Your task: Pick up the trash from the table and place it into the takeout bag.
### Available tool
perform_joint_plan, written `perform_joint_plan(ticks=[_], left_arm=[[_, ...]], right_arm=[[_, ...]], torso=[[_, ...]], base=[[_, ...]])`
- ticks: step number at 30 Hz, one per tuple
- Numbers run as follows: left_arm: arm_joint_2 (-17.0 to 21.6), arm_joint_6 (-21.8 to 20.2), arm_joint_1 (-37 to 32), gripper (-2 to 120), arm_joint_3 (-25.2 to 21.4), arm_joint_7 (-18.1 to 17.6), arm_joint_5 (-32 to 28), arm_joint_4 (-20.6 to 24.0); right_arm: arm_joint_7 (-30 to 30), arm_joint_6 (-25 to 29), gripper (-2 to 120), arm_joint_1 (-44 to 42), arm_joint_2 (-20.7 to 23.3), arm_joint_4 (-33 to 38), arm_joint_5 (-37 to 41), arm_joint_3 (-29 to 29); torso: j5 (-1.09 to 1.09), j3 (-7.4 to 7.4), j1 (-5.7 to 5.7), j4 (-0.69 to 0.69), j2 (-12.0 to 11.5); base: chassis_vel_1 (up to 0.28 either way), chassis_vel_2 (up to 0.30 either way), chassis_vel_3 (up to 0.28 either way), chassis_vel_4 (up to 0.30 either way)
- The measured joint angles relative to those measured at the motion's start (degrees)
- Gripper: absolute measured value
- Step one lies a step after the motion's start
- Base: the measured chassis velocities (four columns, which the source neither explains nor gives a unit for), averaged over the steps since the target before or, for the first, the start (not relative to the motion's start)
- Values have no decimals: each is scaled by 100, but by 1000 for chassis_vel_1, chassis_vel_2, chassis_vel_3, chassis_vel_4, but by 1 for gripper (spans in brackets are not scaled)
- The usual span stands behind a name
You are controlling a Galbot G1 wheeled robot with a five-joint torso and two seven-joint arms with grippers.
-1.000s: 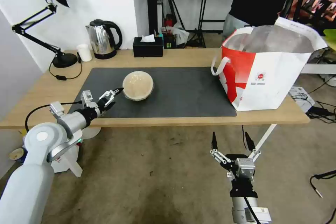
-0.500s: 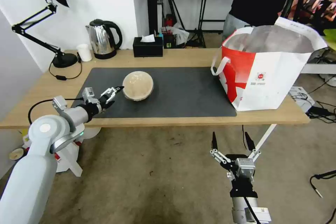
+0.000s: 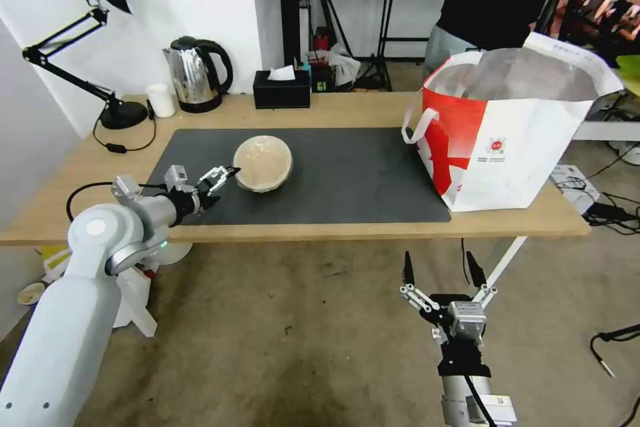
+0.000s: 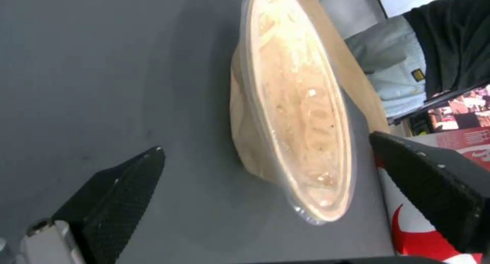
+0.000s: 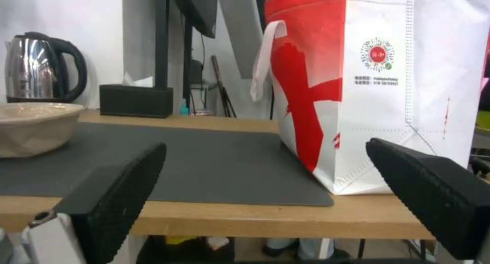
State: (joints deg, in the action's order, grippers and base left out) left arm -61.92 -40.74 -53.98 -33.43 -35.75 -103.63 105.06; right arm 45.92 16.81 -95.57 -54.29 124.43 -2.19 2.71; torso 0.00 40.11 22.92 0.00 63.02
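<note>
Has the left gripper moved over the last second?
Yes. The left gripper, open, has edged across the mat toward the tan bowl.

The left arm rises from the lower left of the head view, elbow bent, forearm reaching toward the frame's centre. Its left end effector (image 3: 218, 181) sits left of centre with both black fingers spread apart. The right arm stands in the lower right, pointing upward; the right end effector (image 3: 440, 271) has its fingers (image 3: 408, 269) splayed wide.
</note>
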Motion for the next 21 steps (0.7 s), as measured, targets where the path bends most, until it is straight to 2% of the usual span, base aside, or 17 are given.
perform_joint_plan(ticks=[21], left_arm=[[-73,4,492,100,361,-146,-44,-412]], right_arm=[[0,0,100,0,0,0,0,0]], torso=[[0,0,0,1,0]], base=[[0,0,0,0]])
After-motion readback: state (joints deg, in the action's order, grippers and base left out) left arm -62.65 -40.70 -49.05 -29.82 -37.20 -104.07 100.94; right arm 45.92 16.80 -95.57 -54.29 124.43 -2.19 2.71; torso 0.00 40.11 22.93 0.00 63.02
